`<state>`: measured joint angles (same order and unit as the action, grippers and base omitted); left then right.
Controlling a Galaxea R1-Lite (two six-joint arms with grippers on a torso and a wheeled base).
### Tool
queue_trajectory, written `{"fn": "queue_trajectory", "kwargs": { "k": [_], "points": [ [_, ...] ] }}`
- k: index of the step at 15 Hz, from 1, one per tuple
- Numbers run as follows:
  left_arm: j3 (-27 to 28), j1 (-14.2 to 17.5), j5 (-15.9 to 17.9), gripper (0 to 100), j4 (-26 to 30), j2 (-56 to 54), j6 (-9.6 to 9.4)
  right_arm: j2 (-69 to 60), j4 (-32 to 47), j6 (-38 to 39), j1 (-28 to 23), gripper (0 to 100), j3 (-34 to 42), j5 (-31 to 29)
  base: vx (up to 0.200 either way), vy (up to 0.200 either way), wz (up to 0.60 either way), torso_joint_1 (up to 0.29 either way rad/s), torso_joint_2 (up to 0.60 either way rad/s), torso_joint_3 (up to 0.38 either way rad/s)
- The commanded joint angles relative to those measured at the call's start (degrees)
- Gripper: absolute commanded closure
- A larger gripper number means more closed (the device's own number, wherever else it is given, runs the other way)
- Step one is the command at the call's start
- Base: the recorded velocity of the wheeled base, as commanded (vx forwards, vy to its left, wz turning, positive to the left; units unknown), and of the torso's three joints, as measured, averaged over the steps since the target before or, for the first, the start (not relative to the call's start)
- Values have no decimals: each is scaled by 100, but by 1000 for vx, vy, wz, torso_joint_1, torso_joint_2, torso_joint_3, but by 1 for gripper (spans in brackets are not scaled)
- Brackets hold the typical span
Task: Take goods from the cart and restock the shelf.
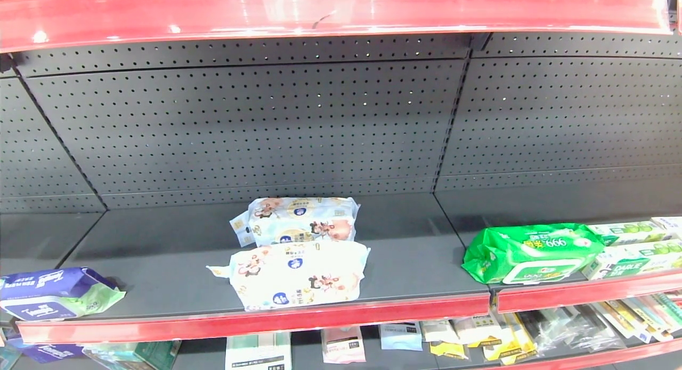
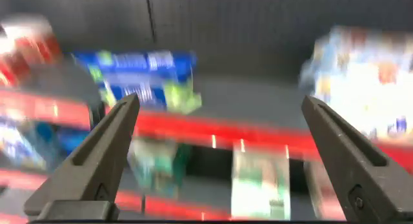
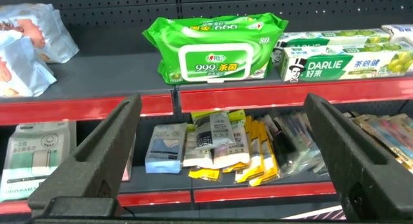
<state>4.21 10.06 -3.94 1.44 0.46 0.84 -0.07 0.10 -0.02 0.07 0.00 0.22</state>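
Two white cartoon-print packs (image 1: pixel 301 258) lie one behind the other in the middle of the grey shelf (image 1: pixel 160 252). A blue pack (image 1: pixel 53 292) lies at the shelf's left front, and a green wipes pack (image 1: pixel 533 250) sits on the right section. My left gripper (image 2: pixel 219 100) is open and holds nothing; it faces the shelf's red front edge, with the blue pack (image 2: pixel 135 75) and a white pack (image 2: pixel 361 75) beyond it. My right gripper (image 3: pixel 222 101) is open and holds nothing, in front of and slightly below the green wipes pack (image 3: pixel 216 46).
Toothpaste boxes (image 1: pixel 634 247) stand right of the green pack. The lower shelf (image 3: pixel 258 192) holds several small packets and sachets (image 3: pixel 213 143). A red-edged upper shelf (image 1: pixel 341 10) overhangs. The perforated back panel (image 1: pixel 266 125) closes off the rear.
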Motion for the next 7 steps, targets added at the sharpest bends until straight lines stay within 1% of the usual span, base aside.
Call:
{"fn": "queue_trajectory", "kwargs": {
  "k": [1, 2, 4, 5, 7],
  "points": [
    [-280, 5, 209, 0, -82, -46, -277, 7, -1, -6, 1, 0, 0, 13, 0, 0, 0, 0, 0, 0],
    [-306, 5, 262, 0, -91, -46, -401, 7, -1, -6, 1, 0, 0, 13, 0, 0, 0, 0, 0, 0],
    [-306, 14, 156, 0, -91, -46, -216, 7, -1, -6, 1, 0, 0, 13, 0, 0, 0, 0, 0, 0],
    [-306, 14, -28, 0, -91, -46, -31, 7, -1, -6, 1, 0, 0, 13, 0, 0, 0, 0, 0, 0],
    [-306, 14, -204, 0, -91, -46, 136, 7, -1, -15, 1, 0, 0, 13, 0, 0, 0, 0, 0, 0]
  ]
}}
